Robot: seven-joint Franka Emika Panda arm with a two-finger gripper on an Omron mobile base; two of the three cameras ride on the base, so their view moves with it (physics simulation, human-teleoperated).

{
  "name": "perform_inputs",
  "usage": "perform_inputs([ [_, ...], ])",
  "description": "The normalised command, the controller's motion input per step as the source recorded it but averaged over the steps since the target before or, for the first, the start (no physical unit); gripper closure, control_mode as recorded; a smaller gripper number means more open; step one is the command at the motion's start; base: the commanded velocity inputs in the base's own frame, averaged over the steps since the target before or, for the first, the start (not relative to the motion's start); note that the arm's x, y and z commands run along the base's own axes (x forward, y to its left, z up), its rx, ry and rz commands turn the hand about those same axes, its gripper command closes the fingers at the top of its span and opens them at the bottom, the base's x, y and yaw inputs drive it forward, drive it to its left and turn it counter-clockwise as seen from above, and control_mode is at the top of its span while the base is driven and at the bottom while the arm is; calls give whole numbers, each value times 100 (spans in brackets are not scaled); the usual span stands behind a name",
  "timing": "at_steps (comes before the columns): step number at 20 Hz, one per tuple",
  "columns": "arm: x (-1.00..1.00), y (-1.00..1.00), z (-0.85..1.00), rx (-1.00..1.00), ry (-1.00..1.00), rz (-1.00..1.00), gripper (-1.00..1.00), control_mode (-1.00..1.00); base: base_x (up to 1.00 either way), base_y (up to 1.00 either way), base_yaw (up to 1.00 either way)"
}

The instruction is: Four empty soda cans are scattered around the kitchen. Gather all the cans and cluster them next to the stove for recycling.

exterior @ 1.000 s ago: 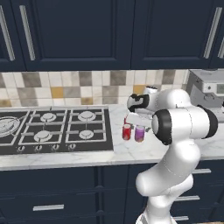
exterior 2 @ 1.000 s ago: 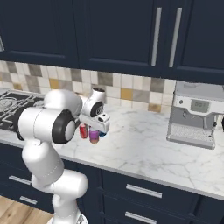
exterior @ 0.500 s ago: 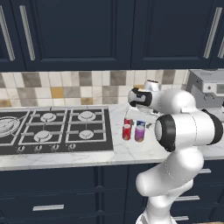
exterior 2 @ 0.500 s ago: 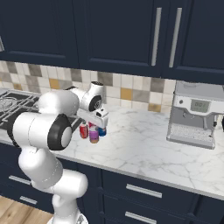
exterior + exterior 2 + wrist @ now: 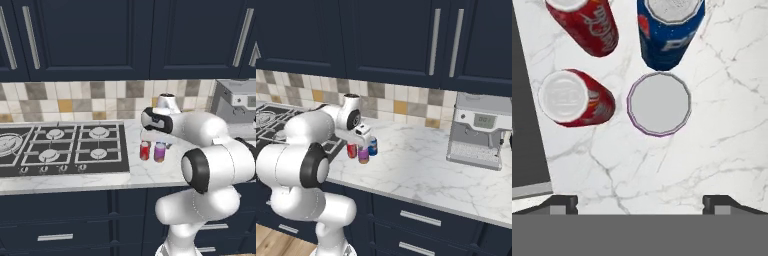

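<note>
Four soda cans stand close together on the marble counter just right of the stove (image 5: 60,147). The hand view looks down on two red cans (image 5: 574,97) (image 5: 587,20), a blue can (image 5: 669,30) and a purple can (image 5: 659,104) seen end-on by its silvery top. My gripper (image 5: 641,202) hangs open above the cluster, with nothing between its fingertips (image 5: 562,202). From the left base I see a red can (image 5: 145,150) and the purple can (image 5: 160,151) under the gripper (image 5: 152,136). From the right base, red (image 5: 351,150), purple (image 5: 363,155) and blue (image 5: 372,146) cans stand beneath the gripper (image 5: 362,141).
A steel coffee machine (image 5: 478,132) stands on the counter to the right, also visible at the edge of the left base view (image 5: 235,100). Bare marble (image 5: 416,165) stretches between it and the cans. The stove's dark edge (image 5: 522,125) lies beside the red cans. Navy cabinets hang above.
The hand has shifted above the can cluster, with the purple can still standing free. The arm's elbow has swung closer to the cameras.
</note>
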Motion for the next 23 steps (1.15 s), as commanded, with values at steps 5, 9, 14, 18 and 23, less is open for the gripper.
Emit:
perform_inputs([
  [5, -38, 6, 14, 0, -13, 0, -100, -100, 0, 0, 0],
  [9, -40, 2, 24, 2, -2, -1, -100, -100, 0, 0, 0],
  [14, -45, 2, 29, 2, 0, -2, -100, -100, 0, 0, 0],
  [18, -50, 5, 23, -2, -2, -1, -100, -100, 0, 0, 0],
  [23, -54, 12, 4, -17, -13, -2, -100, -100, 0, 0, 0],
])
